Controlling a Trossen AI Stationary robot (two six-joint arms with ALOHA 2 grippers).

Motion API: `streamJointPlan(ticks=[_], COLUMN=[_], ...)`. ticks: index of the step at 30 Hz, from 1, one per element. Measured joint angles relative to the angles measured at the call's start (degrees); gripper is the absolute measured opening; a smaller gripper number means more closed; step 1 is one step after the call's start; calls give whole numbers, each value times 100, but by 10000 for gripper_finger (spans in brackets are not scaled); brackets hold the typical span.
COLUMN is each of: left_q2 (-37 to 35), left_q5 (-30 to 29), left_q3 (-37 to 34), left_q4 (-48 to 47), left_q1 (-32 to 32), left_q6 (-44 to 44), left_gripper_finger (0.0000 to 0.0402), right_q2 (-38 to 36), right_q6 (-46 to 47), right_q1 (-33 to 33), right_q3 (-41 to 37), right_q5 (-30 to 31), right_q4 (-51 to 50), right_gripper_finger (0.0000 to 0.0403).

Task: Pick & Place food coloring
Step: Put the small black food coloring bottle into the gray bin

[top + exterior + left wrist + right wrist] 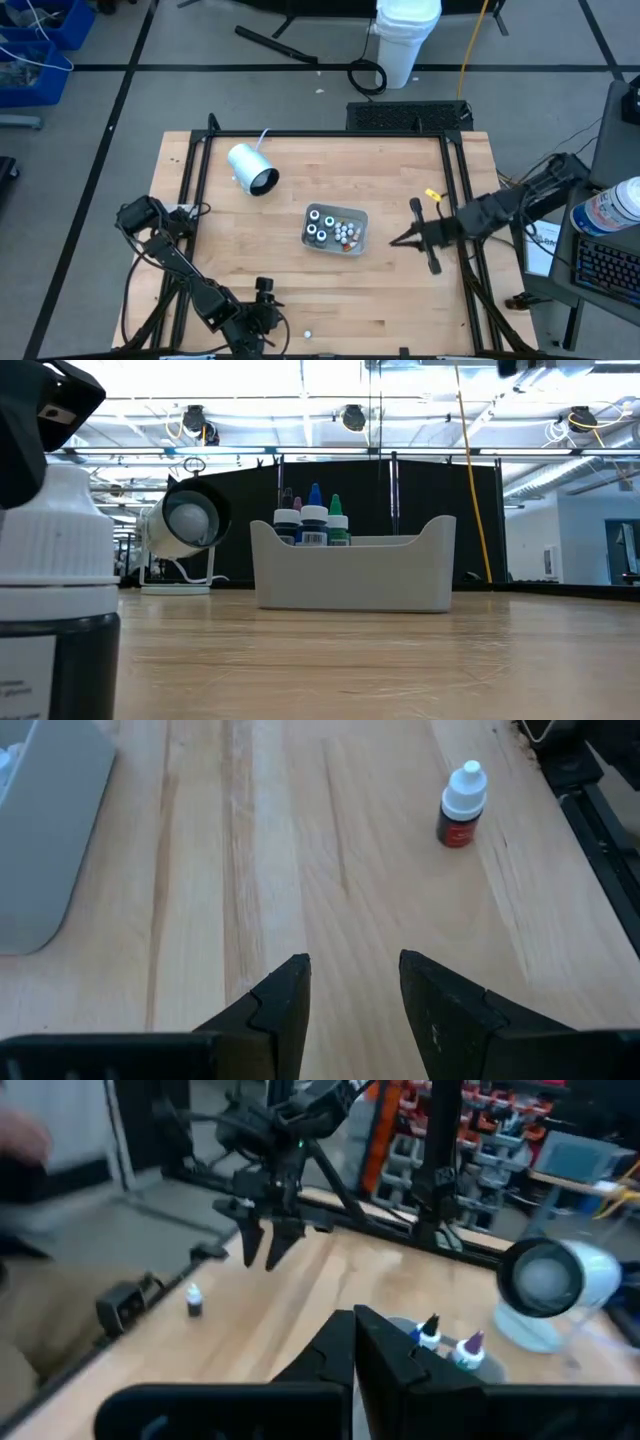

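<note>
The food coloring bottles [335,232] stand upright in a shallow grey tray [309,216] at the table's middle; the low view shows their blue, green and white tops [313,520]. One bottle with a white cap and dark body [461,806] stands alone on the wood near the near edge [308,333] and looms close in the low view [55,590]. My left gripper [352,982] hovers open above the table, left of that lone bottle [267,305]. My right gripper [355,1332] is shut, in the air just right of the tray [393,241].
A white-and-grey cylinder with a cord [251,168] lies on the table's far left part. A small yellow object [432,195] sits near the right rail. Dark frame rails [197,170] run along the table's left, right and far sides. Bare wood lies between tray and near edge.
</note>
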Motion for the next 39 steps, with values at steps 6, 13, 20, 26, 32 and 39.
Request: streamJointPlan(ticks=[6, 13, 20, 26, 32, 39], left_q2=[0, 0, 0, 0, 0, -2], left_q5=[-209, -208, 925, 1618, 2064, 1916], left_q3=[0, 0, 0, 88, 849, 2265], left_q4=[4, 13, 618, 1301, 811, -1241], left_q1=[54, 355, 543, 725, 836, 856], left_q6=[-130, -657, -545, -890, -657, 303], left_gripper_finger=[161, 161, 161, 161, 161, 161], right_q2=[-780, -776, -935, -962, -958, -956], right_q6=[314, 883, 1124, 880, 884, 827], right_q1=[-1075, -1405, -1462, -1466, -1464, -1464], right_q3=[-1381, -2868, -3517, -3520, -3525, -3531], right_q5=[-1614, -1773, -1780, -1769, -1767, -1754], right_q4=[1534, 3731, 5034, 4840, 4761, 4729], right_gripper_finger=[1, 1, 1, 0, 0, 0])
